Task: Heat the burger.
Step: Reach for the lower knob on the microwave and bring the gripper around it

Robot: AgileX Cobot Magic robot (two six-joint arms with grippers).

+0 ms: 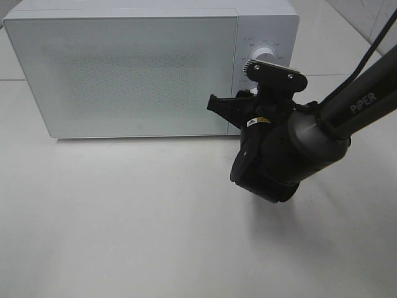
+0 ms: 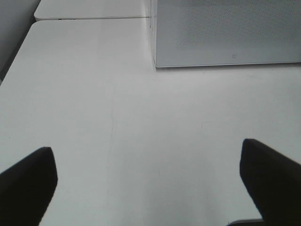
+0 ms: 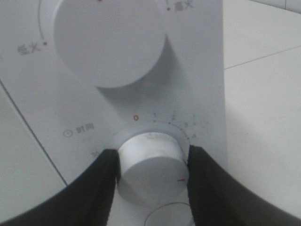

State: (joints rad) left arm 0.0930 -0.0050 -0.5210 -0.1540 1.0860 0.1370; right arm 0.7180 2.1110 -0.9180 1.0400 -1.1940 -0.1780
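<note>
Bench note, from beside the rig.

- A white microwave point(image 1: 142, 68) stands at the far side of the white table point(image 1: 124, 217). Its door point(image 1: 124, 105) is shut. The window is a fine dotted screen, and nothing can be made out behind it.
- Burger: it does not show in any view, so I cannot tell where it is.
- The control panel point(image 1: 248, 37) is on the right end of the microwave and has two round white knobs, the upper dial point(image 3: 110, 40) and the lower dial point(image 3: 151, 167).
- The right arm point(image 1: 347, 105) reaches in from the right, across the near right corner of the microwave, to the panel.
- The right gripper point(image 3: 153, 160) is closed about halfway onto the lower dial, with one black finger pressed against each side of the knob.
- A printed scale arcs round that knob, with a red 0 followed by 1, 2, 3 and 4. A small red tick on the knob's face sits close to one of the fingers point(image 3: 207, 188).
- The left gripper point(image 2: 146, 150) hangs over the table to the near left of the microwave, well apart from it. Its jaws are spread fully wide and there is nothing between them.
- Only the two dark fingertips point(image 2: 28, 183) of the left gripper show, with the microwave's near left corner beyond them. This gripper lies outside the high camera's view.
</note>
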